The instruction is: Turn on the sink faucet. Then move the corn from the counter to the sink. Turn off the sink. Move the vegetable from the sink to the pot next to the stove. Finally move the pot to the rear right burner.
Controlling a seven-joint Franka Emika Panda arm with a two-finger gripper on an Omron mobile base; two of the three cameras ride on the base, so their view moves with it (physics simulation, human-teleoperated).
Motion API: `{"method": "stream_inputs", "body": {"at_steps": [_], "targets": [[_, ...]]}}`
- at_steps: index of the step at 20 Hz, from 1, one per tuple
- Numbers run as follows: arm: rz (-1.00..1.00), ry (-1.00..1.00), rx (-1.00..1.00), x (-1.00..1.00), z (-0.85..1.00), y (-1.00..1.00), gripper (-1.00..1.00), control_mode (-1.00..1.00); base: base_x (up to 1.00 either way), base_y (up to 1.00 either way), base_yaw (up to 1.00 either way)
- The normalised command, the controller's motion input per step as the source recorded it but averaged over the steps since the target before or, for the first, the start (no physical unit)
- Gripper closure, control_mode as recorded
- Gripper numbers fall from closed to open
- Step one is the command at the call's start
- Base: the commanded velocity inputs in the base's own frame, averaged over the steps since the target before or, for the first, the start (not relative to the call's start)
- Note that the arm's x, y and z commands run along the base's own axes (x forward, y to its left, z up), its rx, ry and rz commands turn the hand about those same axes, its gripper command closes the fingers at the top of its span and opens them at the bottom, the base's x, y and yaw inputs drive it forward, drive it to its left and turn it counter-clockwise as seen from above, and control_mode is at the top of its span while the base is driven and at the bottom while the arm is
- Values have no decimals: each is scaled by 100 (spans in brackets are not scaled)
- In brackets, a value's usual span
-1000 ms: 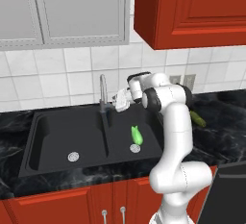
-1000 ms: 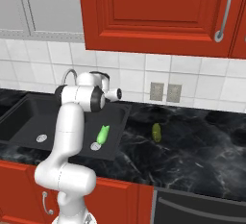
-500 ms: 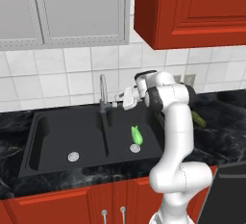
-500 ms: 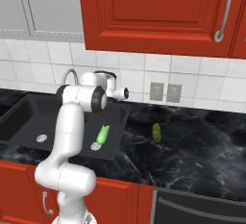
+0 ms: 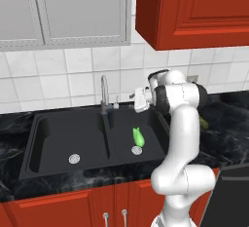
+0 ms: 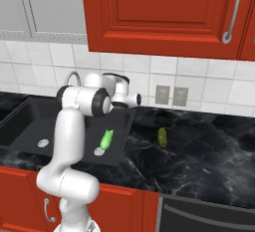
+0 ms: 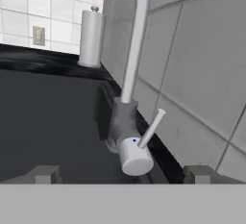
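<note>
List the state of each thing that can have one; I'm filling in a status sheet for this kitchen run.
tool: open, empty, level with the faucet
faucet: upright, no water visible
faucet lever: tilted, untouched
green vegetable: lying in the right sink basin
second vegetable: lying on the counter
upper cabinets: doors shut

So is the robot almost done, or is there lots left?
Lots left. A green vegetable already lies in the sink. Right now the open gripper points at the faucet's lever. No pot or stove can be seen yet, so those steps remain.
</note>
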Motion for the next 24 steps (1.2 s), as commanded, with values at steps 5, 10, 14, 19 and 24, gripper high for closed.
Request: {"method": "stream_inputs", "body": {"at_steps": [5,10,14,19,24], "targets": [[-7,-7,0,-85,33,-1,-100,-100,0,0,0],[-10,-12,0,-76,54,0,-100,-100,0,0,0],[-13,-7,-1,-57,65,0,-100,-100,0,0,0],[-13,2,-5,-48,55,2,-100,-100,0,0,0],[-11,14,-13,-48,41,6,-100,-100,0,0,0]]}}
